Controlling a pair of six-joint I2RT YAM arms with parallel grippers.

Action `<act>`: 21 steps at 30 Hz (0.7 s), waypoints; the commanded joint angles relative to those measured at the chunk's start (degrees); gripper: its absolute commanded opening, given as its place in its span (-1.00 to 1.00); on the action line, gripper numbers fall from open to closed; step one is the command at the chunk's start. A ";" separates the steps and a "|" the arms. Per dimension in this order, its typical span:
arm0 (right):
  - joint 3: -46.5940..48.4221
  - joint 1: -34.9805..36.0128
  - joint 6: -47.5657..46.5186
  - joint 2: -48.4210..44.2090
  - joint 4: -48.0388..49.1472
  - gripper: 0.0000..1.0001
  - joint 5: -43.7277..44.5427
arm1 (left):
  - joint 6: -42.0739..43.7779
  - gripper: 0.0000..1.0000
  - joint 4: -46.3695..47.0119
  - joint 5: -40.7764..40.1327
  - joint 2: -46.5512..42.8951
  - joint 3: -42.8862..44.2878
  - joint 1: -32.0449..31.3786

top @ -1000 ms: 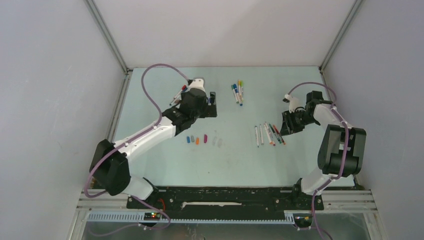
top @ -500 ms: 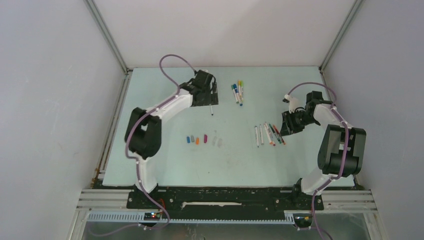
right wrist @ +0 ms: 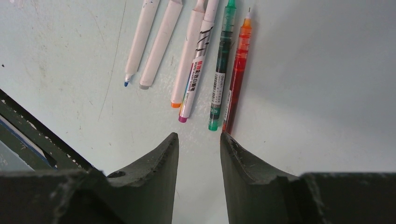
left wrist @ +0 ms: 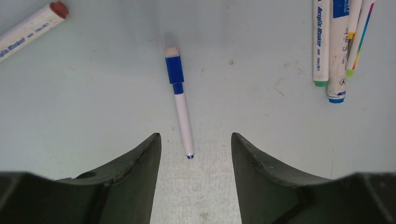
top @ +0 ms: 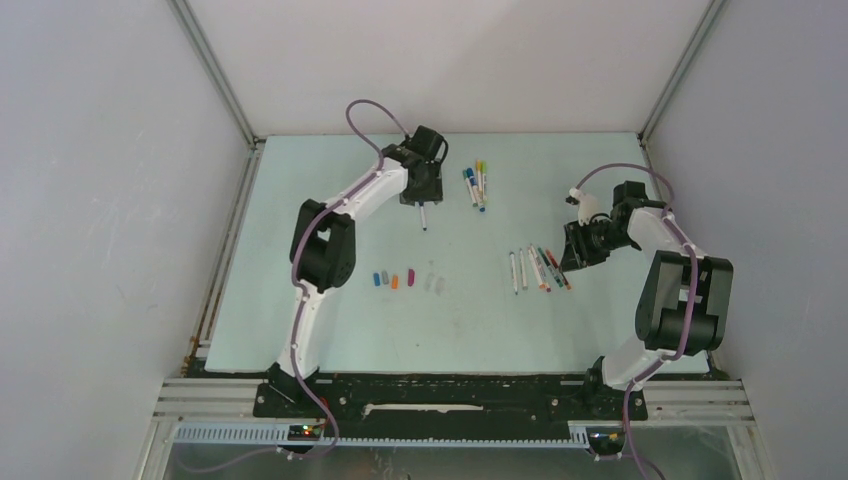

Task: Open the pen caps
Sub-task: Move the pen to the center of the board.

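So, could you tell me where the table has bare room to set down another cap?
The near strip of the pale green table, between the row of loose coloured caps and the arm bases, is bare. So is the far-left area. Crowded: the uncapped pens by the right gripper, and the capped markers.

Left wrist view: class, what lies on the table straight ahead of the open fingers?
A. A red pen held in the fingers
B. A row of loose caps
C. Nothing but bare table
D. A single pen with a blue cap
D: the left gripper is open and empty, and one white pen with a blue cap lies on the table just beyond its fingertips.
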 commanded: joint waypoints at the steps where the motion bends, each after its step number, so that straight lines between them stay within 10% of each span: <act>1: 2.35 0.11 -1.18 -2.35 -0.49 -0.18 -1.14 | -0.82 0.18 -3.18 1.87 2.89 6.10 0.84; 21: 2.40 0.20 -1.44 -2.39 -0.74 -0.18 -1.40 | -1.76 -0.22 -6.20 6.46 9.10 11.02 2.69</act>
